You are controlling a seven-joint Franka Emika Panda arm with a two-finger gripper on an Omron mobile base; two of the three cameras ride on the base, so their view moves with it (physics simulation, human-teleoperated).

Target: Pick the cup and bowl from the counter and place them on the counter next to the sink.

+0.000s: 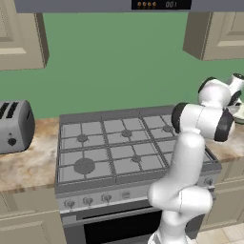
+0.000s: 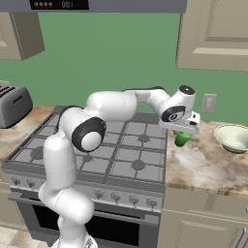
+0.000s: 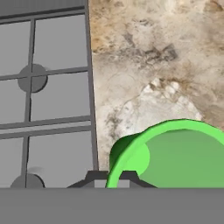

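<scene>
My gripper point(image 2: 183, 131) hangs just right of the stove, over the counter point(image 2: 203, 167), shut on the rim of the small bright green cup point(image 2: 182, 139). In the hand view the cup point(image 3: 183, 157) sits close under the hand. Its rim runs between the dark fingertips point(image 3: 94, 177) of the gripper point(image 3: 113, 177), with marbled counter point(image 3: 144, 65) beneath. I cannot tell whether the cup touches the counter. The pale cream-green bowl point(image 2: 234, 138) stands upright further right on the counter, apart from the cup. The sink is out of view.
The grey gas stove point(image 2: 121, 145) lies left of the cup, with its grates also in the hand view point(image 3: 43, 78). A silver toaster point(image 1: 14, 126) stands on the counter at far left. A wall outlet point(image 2: 209, 102) and upper cabinets point(image 2: 218, 34) are behind.
</scene>
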